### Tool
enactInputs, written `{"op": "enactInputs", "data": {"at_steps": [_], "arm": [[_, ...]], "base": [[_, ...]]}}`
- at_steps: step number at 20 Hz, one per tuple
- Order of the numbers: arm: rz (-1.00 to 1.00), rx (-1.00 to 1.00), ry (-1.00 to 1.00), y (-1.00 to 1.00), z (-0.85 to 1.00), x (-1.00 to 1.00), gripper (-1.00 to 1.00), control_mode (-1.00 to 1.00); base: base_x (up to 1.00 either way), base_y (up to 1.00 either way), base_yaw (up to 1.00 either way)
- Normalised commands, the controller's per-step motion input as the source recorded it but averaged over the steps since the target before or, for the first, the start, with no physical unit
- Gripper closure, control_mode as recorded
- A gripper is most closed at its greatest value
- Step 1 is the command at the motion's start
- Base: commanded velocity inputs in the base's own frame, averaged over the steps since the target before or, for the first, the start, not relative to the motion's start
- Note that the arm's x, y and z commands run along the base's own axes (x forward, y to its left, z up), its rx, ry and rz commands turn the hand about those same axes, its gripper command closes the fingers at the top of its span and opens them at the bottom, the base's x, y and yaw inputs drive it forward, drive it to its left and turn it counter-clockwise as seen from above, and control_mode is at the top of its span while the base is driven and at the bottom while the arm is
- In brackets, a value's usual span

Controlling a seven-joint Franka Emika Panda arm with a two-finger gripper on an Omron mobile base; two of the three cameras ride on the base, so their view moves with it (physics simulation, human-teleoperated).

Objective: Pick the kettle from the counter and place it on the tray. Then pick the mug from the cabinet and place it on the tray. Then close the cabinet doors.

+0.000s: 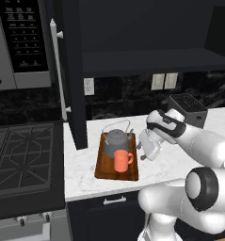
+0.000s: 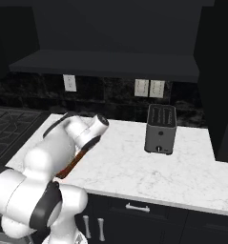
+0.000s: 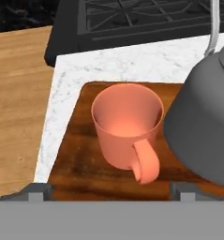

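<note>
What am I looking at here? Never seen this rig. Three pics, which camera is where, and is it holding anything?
It is a rendered kitchen with a white robot arm on a driving base. Two pictures come from cameras on the base, behind the arm to its left and right. The third comes from a camera on the hand, looking along the gripper.

On the white counter lies a brown wooden tray. On it stand a dark grey kettle and an orange mug, upright, its handle towards the hand. A grey toaster stands further along the counter. Above, the dark cabinet is open, one door swung out by the stove.

The gripper holds nothing: its fingertips stand wide apart, just short of the mug.
</note>
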Motion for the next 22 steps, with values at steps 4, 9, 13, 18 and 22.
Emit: {"op": "enactInputs", "data": {"at_steps": [4,9,13,18,22], "arm": [[-0.31,0.00,0.22,-0.27,1.00,-0.74,-1.00,-1.00],[-0.39,-0.01,0.20,-0.19,0.88,-0.71,-1.00,-1.00],[-0.43,-0.12,0.27,0.00,0.21,-0.10,-1.00,-1.00],[-0.02,-0.01,0.02,0.00,0.00,0.00,-1.00,-1.00],[-0.24,0.00,0.01,-0.04,0.12,-0.11,-1.00,-1.00]], "base": [[0.00,0.00,0.00],[0.00,0.00,0.00],[0.00,0.00,0.00],[0.00,0.00,0.00],[0.00,0.00,0.00]]}}
